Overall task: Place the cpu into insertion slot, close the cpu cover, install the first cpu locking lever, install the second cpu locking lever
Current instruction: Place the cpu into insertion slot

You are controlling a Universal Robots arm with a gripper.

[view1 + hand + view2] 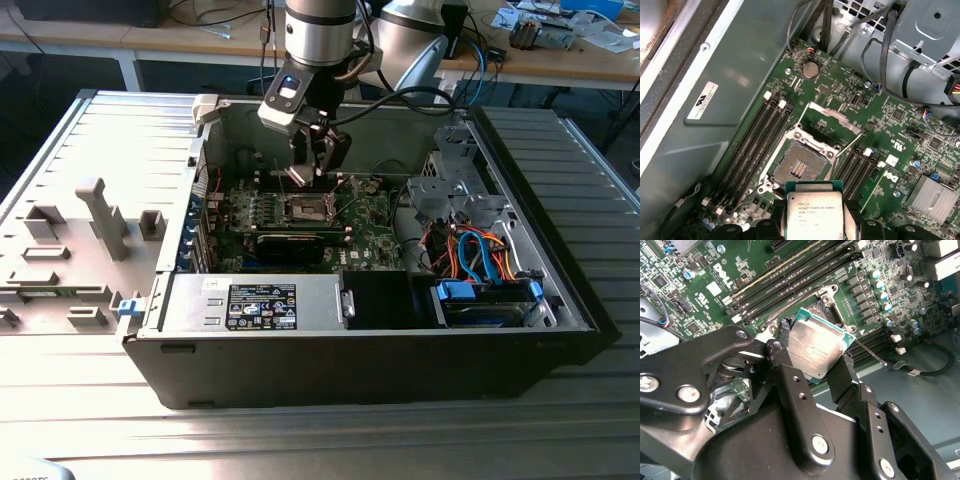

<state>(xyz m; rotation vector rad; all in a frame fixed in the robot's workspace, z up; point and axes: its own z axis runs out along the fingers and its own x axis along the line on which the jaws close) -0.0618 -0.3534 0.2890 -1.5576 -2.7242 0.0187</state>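
My gripper (318,165) hangs inside the open computer case, shut on the cpu (815,347), a flat square chip with a silvery top and green edge. A black finger (790,375) presses on each of two opposite sides of it. In the first wrist view the cpu (814,212) sits just above and short of the insertion slot (801,167), whose dark pin field lies bare. The cpu cover (832,122) stands swung open at the slot's far edge. A thin metal lever (870,351) sticks out beside the socket. From outside, the insertion slot (307,208) lies directly below the fingers.
Long black memory slots (757,142) flank the socket. A labelled power supply box (255,305) lines the case's front wall. A metal drive cage (470,185), orange and blue cables (480,250) and a blue drive caddy (485,300) fill the exterior view's right. A grey fixture panel (90,220) lies left.
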